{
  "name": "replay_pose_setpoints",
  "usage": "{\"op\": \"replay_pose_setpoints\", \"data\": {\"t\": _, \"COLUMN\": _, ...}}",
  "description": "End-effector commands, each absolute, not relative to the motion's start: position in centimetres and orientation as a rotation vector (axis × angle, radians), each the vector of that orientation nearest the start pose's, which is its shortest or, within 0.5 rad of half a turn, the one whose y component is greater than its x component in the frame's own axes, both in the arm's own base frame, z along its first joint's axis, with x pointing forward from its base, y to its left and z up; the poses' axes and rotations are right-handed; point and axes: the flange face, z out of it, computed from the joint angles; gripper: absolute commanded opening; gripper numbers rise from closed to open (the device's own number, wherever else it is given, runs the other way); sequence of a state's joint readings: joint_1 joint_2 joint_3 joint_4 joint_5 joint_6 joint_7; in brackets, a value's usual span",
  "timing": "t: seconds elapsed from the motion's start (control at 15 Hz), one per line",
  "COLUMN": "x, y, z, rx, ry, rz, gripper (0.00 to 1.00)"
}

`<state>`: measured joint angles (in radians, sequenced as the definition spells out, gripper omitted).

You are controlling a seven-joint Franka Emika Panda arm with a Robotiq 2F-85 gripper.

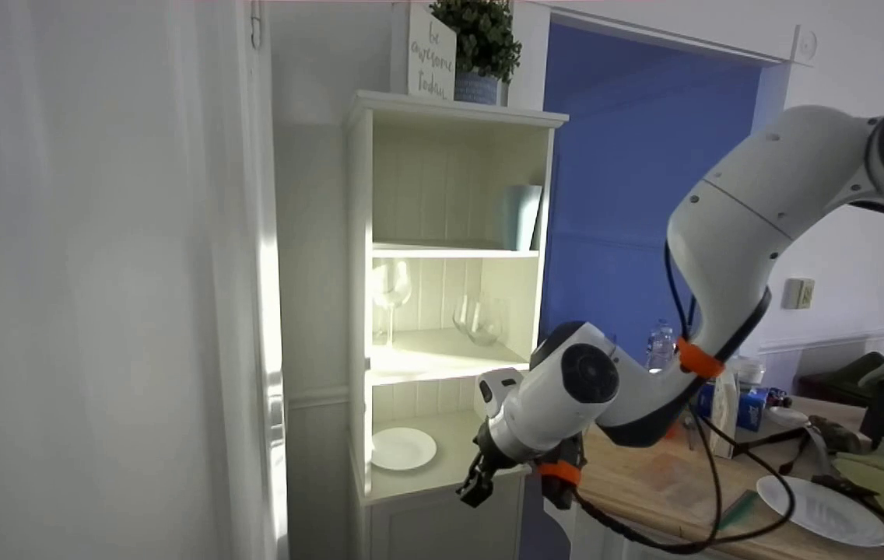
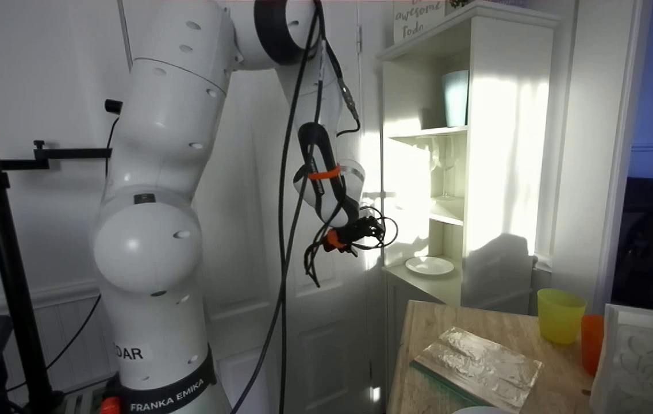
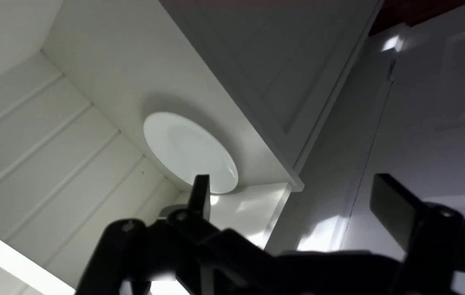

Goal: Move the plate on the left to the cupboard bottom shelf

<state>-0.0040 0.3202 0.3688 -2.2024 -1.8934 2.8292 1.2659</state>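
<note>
The plate point(image 1: 403, 449), small, white and round, lies flat on the cupboard bottom shelf point(image 1: 454, 442), towards its left side in an exterior view. The plate point(image 2: 430, 265) and the bottom shelf point(image 2: 444, 286) also show in an exterior view. My gripper point(image 1: 475, 490) is in front of the shelf's front edge, apart from the plate, pointing down and tilted. It also shows among cables in an exterior view point(image 2: 369, 230). In the wrist view the gripper point(image 3: 294, 177) is open with nothing between its fingers. One finger overlaps the edge of the plate point(image 3: 189, 149) on the shelf point(image 3: 113, 61).
A larger white plate point(image 1: 823, 509) lies on the wooden counter point(image 1: 644, 482). Glasses point(image 1: 391, 288) stand on the middle shelf, a light blue vase point(image 1: 521, 218) higher up. A foil-covered board point(image 2: 481, 365) and a yellow cup point(image 2: 560, 316) are on the counter. A door point(image 2: 315, 310) is beside the cupboard.
</note>
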Motion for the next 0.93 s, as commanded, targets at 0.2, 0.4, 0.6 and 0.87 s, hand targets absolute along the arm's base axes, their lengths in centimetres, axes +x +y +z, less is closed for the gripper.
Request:
{"op": "replay_pose_setpoints", "data": {"t": 0.2, "x": 39.7, "y": 18.5, "z": 30.9, "rx": -3.042, "ry": -0.677, "rz": -1.027, "gripper": 1.00}}
{"op": "replay_pose_setpoints", "data": {"t": 0.4, "x": 36.7, "y": 16.6, "z": 32.4, "rx": -3.023, "ry": -0.536, "rz": -1.019, "gripper": 1.00}}
{"op": "replay_pose_setpoints", "data": {"t": 0.6, "x": 37.6, "y": 17.1, "z": 31.9, "rx": -3.004, "ry": -0.604, "rz": -1.006, "gripper": 1.00}}
{"op": "replay_pose_setpoints", "data": {"t": 0.87, "x": 36.2, "y": 16.4, "z": 32.6, "rx": -3.000, "ry": -0.592, "rz": -1.032, "gripper": 1.00}}
